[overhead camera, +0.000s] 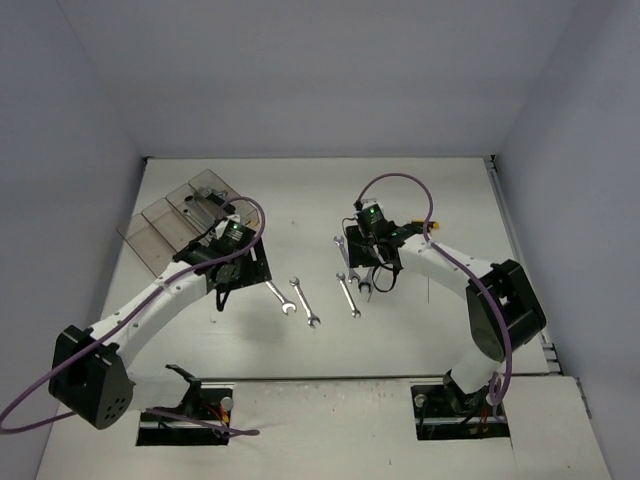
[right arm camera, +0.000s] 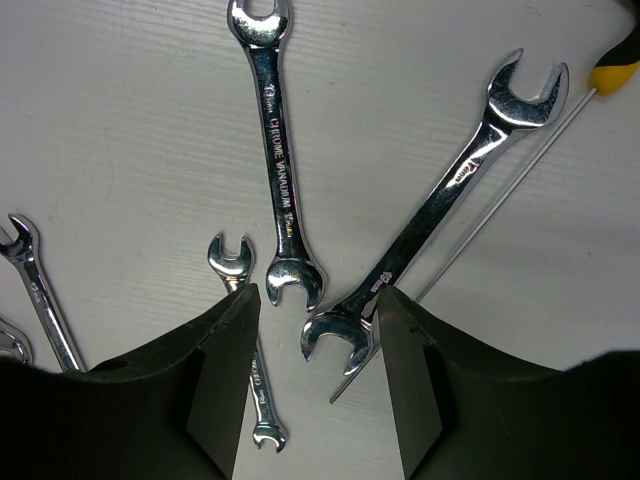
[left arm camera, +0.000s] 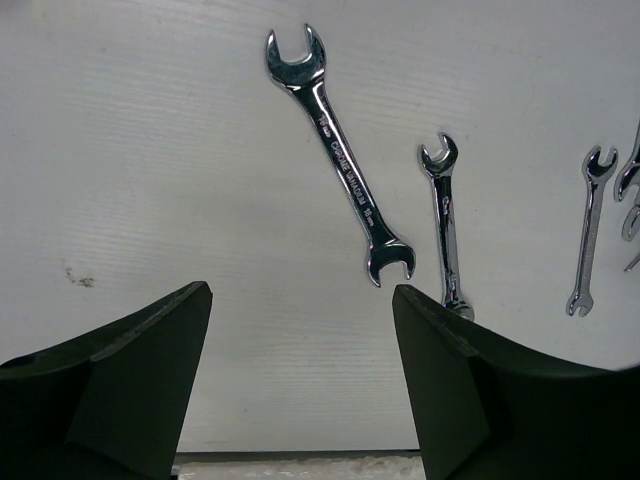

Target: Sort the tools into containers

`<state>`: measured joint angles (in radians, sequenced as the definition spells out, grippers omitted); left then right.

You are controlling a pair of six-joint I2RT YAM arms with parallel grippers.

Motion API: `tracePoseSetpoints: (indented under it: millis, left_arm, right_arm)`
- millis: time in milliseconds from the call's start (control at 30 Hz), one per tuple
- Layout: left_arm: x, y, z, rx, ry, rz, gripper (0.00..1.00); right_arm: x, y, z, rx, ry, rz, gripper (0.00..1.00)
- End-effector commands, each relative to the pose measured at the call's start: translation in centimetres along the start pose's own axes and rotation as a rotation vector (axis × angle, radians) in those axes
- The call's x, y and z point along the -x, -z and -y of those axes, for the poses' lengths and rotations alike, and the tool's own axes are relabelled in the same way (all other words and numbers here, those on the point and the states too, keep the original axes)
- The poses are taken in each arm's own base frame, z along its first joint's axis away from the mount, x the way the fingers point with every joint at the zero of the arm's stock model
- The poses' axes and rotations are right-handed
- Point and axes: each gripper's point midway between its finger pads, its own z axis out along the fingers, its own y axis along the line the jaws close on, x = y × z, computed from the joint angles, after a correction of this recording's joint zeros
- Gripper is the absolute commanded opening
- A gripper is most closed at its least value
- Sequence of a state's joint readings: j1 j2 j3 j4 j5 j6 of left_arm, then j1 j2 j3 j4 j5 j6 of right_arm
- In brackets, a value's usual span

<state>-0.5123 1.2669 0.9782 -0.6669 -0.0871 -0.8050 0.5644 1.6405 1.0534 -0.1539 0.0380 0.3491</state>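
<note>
left gripper [left arm camera: 300, 292]: jaws wide, empty, facing long chrome double-ended wrench [left arm camera: 340, 170] on white bench [left arm camera: 150, 150] | right gripper [right arm camera: 318, 295]: jaws half-open, empty, over chrome wrench cluster [right arm camera: 280, 170], likely lining up a pick

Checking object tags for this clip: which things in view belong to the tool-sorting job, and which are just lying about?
Part of the job:
containers
loose wrenches
yellow-handled screwdriver

Just there:
purple cables
dark smudge

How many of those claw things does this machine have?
2. The left gripper is by the clear bins, far left; the right gripper is above a cluster of wrenches, mid-table. None looks hidden.
</note>
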Motion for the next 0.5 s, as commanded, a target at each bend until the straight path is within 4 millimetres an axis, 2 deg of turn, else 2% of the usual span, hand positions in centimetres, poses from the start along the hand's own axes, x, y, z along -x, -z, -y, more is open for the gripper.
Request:
tracePoseSetpoints:
  millis: [0, 267, 467]
  left_arm:
    - [0.7, -1.8, 1.5, 0.035, 0.110, 0.002, 0.71]
    - [1.0, -4.2, 2.6, 0.109, 0.246, -0.014, 0.71]
    - [1.2, -6.5, 3.3, 0.161, 0.272, -0.029, 0.70]
  right_arm:
    - [2.5, 1.6, -0.6, 0.010, -0.005, 0.087, 0.48]
    - [1.3, 3.4, 0.6, 0.000, 0.029, 0.111, 0.49]
    - [0.1, 4.3, 1.4, -0.002, 0.056, 0.116, 0.49]
